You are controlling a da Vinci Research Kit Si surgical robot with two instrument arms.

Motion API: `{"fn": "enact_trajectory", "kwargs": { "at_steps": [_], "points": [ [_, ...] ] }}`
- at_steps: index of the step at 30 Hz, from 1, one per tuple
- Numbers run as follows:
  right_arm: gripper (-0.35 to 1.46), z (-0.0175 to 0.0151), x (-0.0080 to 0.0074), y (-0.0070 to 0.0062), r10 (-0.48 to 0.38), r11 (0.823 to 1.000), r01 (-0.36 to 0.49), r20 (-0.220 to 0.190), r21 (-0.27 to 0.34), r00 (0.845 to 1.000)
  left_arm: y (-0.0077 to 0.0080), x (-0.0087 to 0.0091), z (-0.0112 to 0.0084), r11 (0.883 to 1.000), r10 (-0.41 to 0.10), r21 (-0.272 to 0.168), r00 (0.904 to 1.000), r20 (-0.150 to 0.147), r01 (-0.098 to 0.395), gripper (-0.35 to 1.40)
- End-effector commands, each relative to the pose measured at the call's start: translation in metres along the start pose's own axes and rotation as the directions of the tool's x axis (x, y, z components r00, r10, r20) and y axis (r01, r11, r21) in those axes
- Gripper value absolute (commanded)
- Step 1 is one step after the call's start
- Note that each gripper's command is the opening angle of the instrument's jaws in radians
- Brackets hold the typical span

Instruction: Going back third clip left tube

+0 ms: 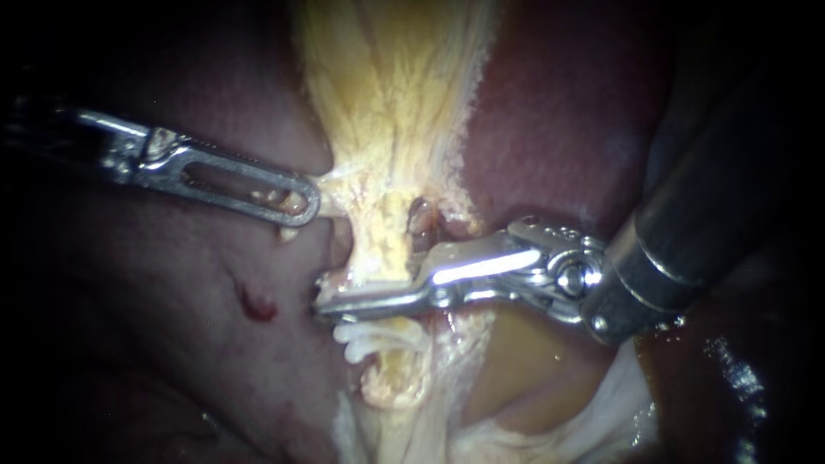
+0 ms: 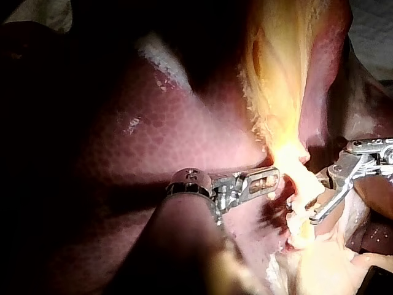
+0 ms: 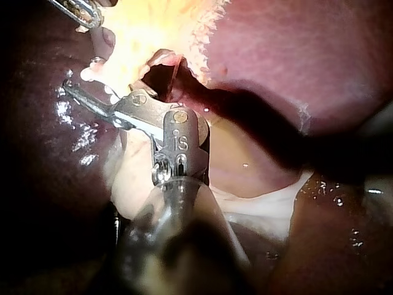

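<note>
A yellow tube (image 1: 382,245) runs down the middle of the endoscope view, from the fatty yellow tissue (image 1: 387,86) above it. White clips (image 1: 365,339) sit on the tube just below my right instrument (image 1: 331,296). Its long jaws reach across the tube from the right; a gap shows between them and the tube lies in it. In the left wrist view the same jaws (image 2: 316,206) stand apart. My left instrument (image 1: 302,204) is shut on the edge of the yellow tissue left of the tube and holds it sideways; it appears again in its wrist view (image 2: 270,178).
Dark red liver (image 1: 172,344) lies on both sides, with a small red spot (image 1: 258,305) left of the clips. Brownish-yellow tissue (image 1: 524,369) and pale white strands (image 1: 619,404) lie under my right instrument's shaft.
</note>
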Motion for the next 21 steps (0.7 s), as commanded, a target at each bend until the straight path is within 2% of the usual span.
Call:
{"fn": "enact_trajectory", "kwargs": {
  "at_steps": [1,3,5,8,14,21],
  "points": [
    [0.42,0.0002,0.0000,0.0000,-0.012,1.000,0.012,-0.002,-0.003,1.000,0.0000,0.0000,0.0000,1.000,0.000,0.000,1.0000,0.000,0.000,-0.35],
    [0.44,0.0003,0.0001,0.0002,-0.036,0.999,0.036,-0.004,-0.009,0.999,0.0000,0.0000,0.0000,1.000,0.000,0.000,1.0000,0.000,0.000,-0.35],
    [0.48,0.0005,0.0001,0.0004,-0.067,0.996,0.066,-0.018,-0.054,0.998,0.0000,0.0000,0.0000,1.000,0.000,0.000,1.0000,0.000,0.000,-0.35],
    [0.50,0.0005,0.0002,0.0012,-0.106,0.991,0.103,-0.024,-0.089,0.994,0.0000,0.0000,0.0000,1.000,0.000,0.000,1.0000,0.000,0.000,-0.35],
    [0.50,-0.0003,-0.0001,0.0025,-0.177,0.977,0.173,-0.021,-0.127,0.984,-0.0001,0.0000,0.0000,1.000,0.000,0.000,1.0000,0.000,0.000,-0.35],
    [0.50,-0.0018,-0.0010,0.0035,-0.222,0.963,0.218,-0.009,-0.158,0.975,-0.0001,0.0000,0.0000,1.000,0.000,0.000,1.0000,0.001,0.000,-0.35]
  ]
}}
